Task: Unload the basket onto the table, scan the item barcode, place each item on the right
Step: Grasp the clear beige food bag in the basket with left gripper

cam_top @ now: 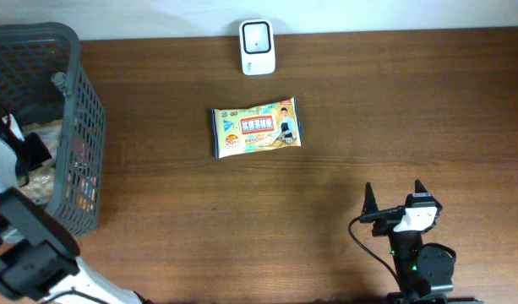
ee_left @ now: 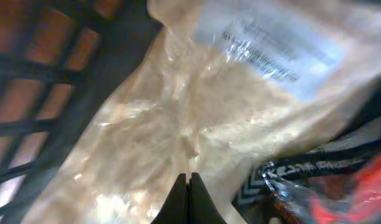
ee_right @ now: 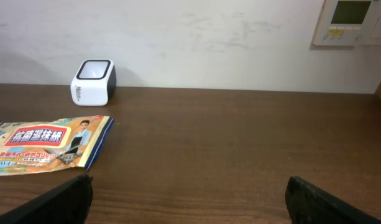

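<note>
Only the left wrist view shows the left pincer (ee_left: 190,190) pressed shut against a crinkly clear bag (ee_left: 146,137), with the bag's white barcode label (ee_left: 265,53) beyond, inside the mesh basket (cam_top: 73,110). The right pincer (ee_right: 190,200) gapes wide. A glossy flat packet (ee_right: 47,146) lies ahead-left of it, with the boxy white scanner (ee_right: 94,81) farther on.

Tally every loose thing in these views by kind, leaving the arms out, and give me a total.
Grey plastic mesh basket: 1
White box-shaped barcode scanner: 1
Colourful flat printed packet on the brown wooden table: 1
Clear plastic bag of pale contents: 1
Red-and-black packet beside that bag: 1
Total: 5 seen; the basket may hide more.
</note>
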Controlling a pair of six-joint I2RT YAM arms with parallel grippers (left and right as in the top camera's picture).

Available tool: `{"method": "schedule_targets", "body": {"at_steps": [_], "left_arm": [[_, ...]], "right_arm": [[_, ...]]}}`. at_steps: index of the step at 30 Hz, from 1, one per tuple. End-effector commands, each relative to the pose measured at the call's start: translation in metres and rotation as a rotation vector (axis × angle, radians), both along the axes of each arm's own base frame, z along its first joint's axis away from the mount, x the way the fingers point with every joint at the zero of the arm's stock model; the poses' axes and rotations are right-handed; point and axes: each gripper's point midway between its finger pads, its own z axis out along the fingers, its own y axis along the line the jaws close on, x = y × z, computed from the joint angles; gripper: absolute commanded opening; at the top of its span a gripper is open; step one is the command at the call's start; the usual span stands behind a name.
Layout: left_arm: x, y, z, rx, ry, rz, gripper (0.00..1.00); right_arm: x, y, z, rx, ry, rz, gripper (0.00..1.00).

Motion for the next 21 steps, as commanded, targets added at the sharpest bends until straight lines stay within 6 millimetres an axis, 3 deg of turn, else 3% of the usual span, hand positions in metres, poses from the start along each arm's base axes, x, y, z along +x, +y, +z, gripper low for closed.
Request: {"method": "schedule_targets", "body": {"at_steps": [1, 4, 6, 7, 10, 13, 16, 21], "left_arm": [[0.004, -0.005, 0.066, 0.058, -0.146, 0.016, 0.0], [0.002, -0.007, 0.09, 0.087, -0.191, 0.013, 0.0], [0.001, -0.009, 0.091, 0.084, -0.192, 0.011, 0.0], [-0.001, -0.01, 0.089, 0.076, -0.18, 0.012, 0.05], [-0.003, -0.012, 0.076, 0.052, -0.147, 0.012, 0.59], [-0.002, -0.011, 0.055, 0.021, -0.11, 0.012, 0.82], [0.0, -0.01, 0.033, -0.006, -0.072, 0.013, 0.87], [0.001, -0.009, -0.012, -0.054, 0.006, -0.005, 0.87]], "right_arm": [[0.0, 0.001, -0.004, -0.006, 0.005, 0.005, 0.98], [0.0, 0.001, -0.004, -0.006, 0.005, 0.005, 0.99], [0.0, 0.001, -0.004, -0.006, 0.005, 0.005, 0.99], [0.0, 0.001, -0.004, -0.007, 0.005, 0.005, 0.99], [0.0, 0.001, -0.004, -0.007, 0.005, 0.005, 0.99], [0.0, 0.001, -0.004, -0.006, 0.005, 0.005, 0.99], [0.0, 0.001, -0.004, -0.007, 0.005, 0.005, 0.98], [0.0, 0.001, -0.004, -0.007, 0.005, 0.005, 0.99]]}}
